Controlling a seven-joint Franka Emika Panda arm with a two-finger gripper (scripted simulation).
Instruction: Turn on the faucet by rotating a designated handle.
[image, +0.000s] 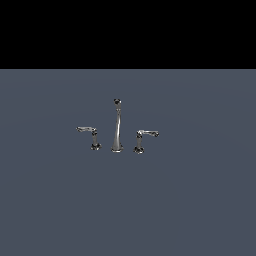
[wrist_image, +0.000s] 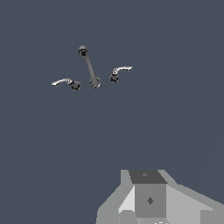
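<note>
The faucet's spout (image: 117, 127) stands upright on the grey floor (image: 200, 200), long axis vertical, dark tip on top. The handle (image: 142, 138) stands just beside the spout on the exterior view's right, its lever pointing away from the spout. The twin handle (image: 90, 135) mirrors it opposite. The gripper (wrist_image: 148, 205) is well apart from the spout; its opening cannot be told.

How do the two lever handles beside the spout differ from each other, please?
The handle on the exterior view's right points its lever right; the twin handle points its lever left. The twin's lever also sits slightly higher in the exterior view than the handle's. Both are short chrome posts, well below the spout.
</note>
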